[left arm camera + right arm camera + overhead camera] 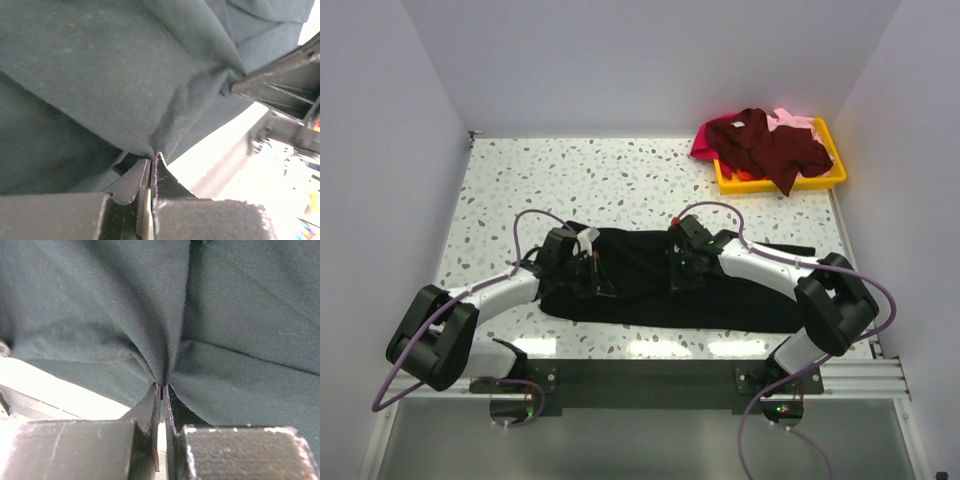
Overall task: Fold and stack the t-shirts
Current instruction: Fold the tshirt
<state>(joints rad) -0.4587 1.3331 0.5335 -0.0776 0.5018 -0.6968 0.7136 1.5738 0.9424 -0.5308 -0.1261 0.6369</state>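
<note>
- Right at the near edge, the black mounting rail [650,385] carries both arm bases side by side, and purple cables [535,215] loop up off each arm.
- Just past the rail, there's the large black t-shirt [730,300], stretched crosswise over the speckled terrazzo table [570,180]. It makes a long dark band from the left arm across to the right.
- Both arms are bent in over it, wrists low, one toward the shirt's left end and one nearer its middle, well in from the far edge.
- Left gripper [152,159]: fingers pressed tight together on a fold of the black cloth, with the fabric puckering down into the pinch.
- Under that gathered edge, the wrist view shows bright table.
- Right gripper [163,386]: same story, fingers clamped on a ridge of black cloth, with creases fanning upward from the tips.
- Now the far right corner: a yellow plastic tray [750,188] sits well apart from the black shirt.
- A dark maroon t-shirt [770,145] is heaped on top in it, one part hanging over the tray's front rim.
- A magenta t-shirt [703,148] pokes out at the tray's left side, spilling over the edge.
- A pale pink t-shirt [795,120] peeks out behind the maroon one, toward the back wall.
</note>
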